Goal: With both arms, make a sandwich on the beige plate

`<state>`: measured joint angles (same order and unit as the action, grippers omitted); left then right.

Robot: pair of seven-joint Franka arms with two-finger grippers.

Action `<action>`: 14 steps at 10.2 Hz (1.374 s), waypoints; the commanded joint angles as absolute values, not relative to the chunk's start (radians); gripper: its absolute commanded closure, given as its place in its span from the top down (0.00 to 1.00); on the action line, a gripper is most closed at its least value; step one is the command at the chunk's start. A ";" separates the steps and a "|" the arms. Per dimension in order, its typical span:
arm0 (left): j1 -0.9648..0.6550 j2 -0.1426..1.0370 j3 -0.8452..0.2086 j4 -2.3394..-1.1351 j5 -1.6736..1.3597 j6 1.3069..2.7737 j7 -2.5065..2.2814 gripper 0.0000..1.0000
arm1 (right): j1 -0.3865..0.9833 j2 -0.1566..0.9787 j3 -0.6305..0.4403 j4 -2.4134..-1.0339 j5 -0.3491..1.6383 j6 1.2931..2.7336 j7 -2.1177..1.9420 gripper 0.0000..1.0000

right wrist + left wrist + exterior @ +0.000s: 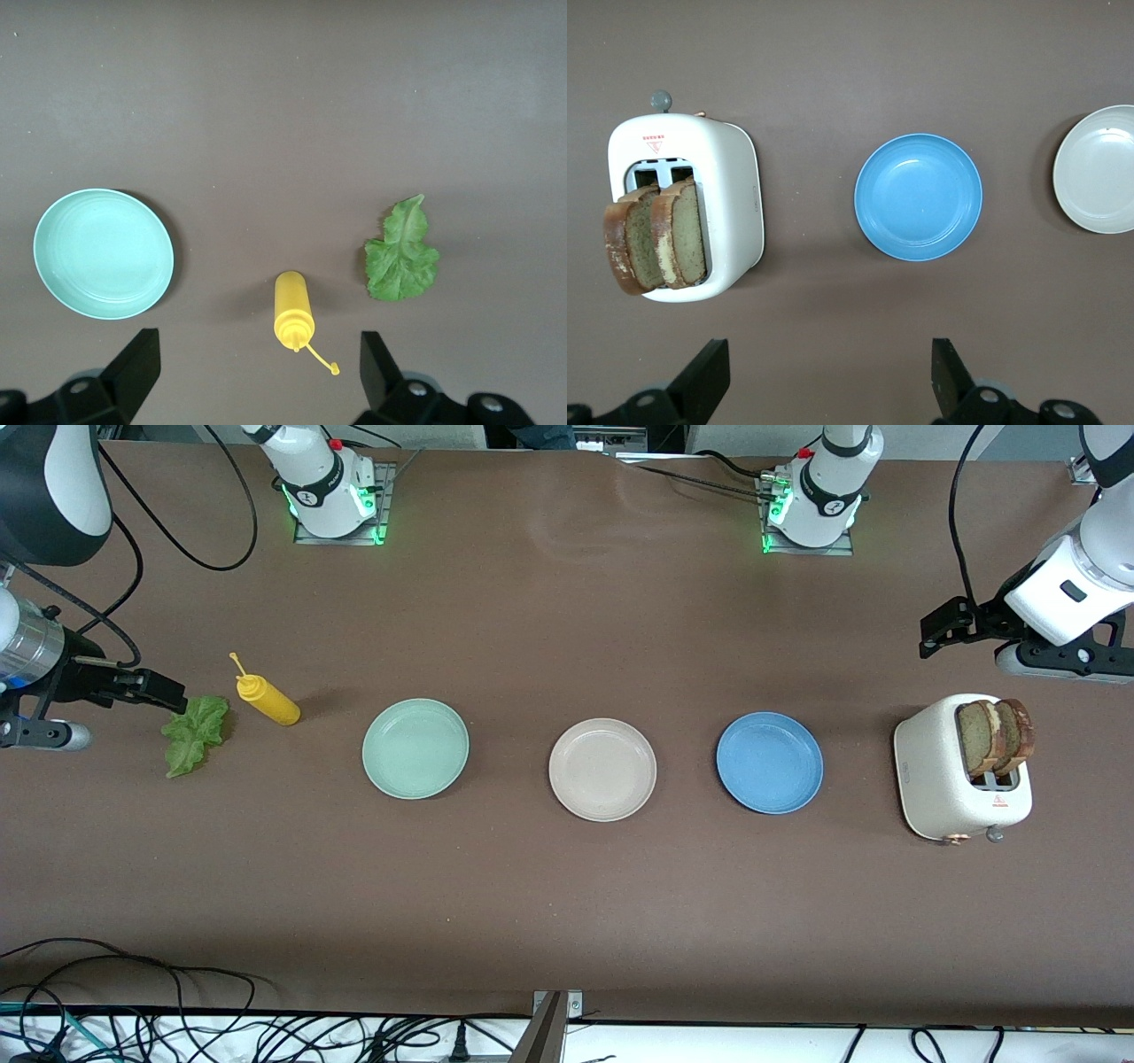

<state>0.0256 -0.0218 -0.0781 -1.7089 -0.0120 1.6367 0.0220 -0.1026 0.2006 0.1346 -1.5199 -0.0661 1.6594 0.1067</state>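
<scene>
The round beige plate (602, 769) sits empty. Both brown bread slices (994, 737) stand in the white toaster (961, 779), toward the left arm's end from it. The left gripper (829, 385), spread wide, should descend squarely over one slice. The right gripper (257, 381), spread too, hovers by the green lettuce leaf (195, 733).

Clock set from above, twelve toward the front camera, three toward the right arm's end of the table.

A yellow bottle (293, 310) stands upright on the brown table (283, 106), its thin cap strap trailing toward four. The lettuce (401, 252) lies flat at about two o'clock from the bottle, near it but apart. A green plate (104, 252) sits at about ten o'clock, well apart, with nothing on it. The right gripper (257, 341) hangs over the bottle's nozzle end, fingers (137, 359) spread wide, holding nothing.
</scene>
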 commanded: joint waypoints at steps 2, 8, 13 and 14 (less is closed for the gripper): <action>0.026 -0.026 -0.081 -1.700 0.014 1.625 0.034 1.00 | -0.104 0.207 0.137 -1.500 -0.048 1.647 0.104 1.00; 0.026 -0.026 -0.081 -1.700 0.014 1.624 0.034 1.00 | -0.104 0.207 0.137 -1.500 -0.048 1.647 0.106 1.00; 0.026 -0.026 -0.081 -1.700 0.014 1.624 0.034 1.00 | -0.106 0.207 0.137 -1.502 -0.046 1.646 0.106 1.00; 0.026 -0.026 -0.081 -1.698 0.014 1.623 0.034 1.00 | -0.106 0.207 0.137 -1.502 -0.046 1.646 0.106 1.00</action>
